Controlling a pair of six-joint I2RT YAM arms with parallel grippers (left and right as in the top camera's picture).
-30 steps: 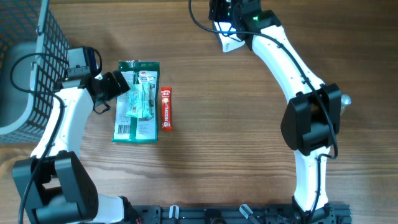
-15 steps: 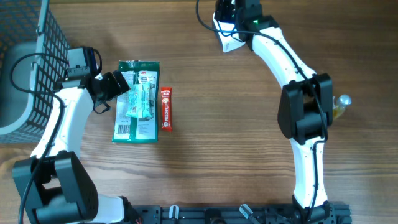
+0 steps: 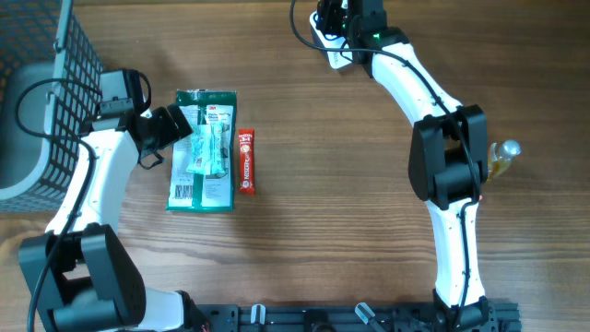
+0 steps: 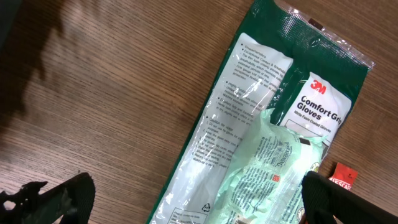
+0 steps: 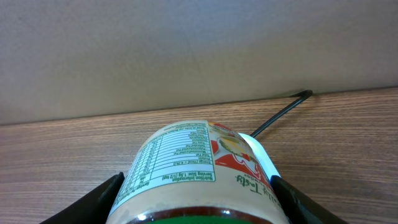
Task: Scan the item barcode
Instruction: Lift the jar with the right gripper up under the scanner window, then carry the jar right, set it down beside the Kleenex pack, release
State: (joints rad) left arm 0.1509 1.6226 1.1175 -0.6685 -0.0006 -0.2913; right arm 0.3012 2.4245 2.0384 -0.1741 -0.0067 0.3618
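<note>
Holding a jar at the far edge with the right arm; left arm hovers over a gloves pack.

Right gripper [image 5: 199, 208] is clamped on a labelled jar [image 5: 186, 158], with the nutrition panel facing the wrist camera. The jar is held up over the far side of the wooden table [image 3: 350, 203], right of centre. A white object [image 5: 266, 163] lies just beyond it, near a black cable [image 5: 280, 115]. Left gripper [image 4: 199, 202] has its jaws spread wide, gripping nothing, above the green gloves pack [image 4: 249, 143]. A red sachet [image 3: 246, 161] lies just right of the pack. A wire basket [image 3: 78, 55] stands far left.
</note>
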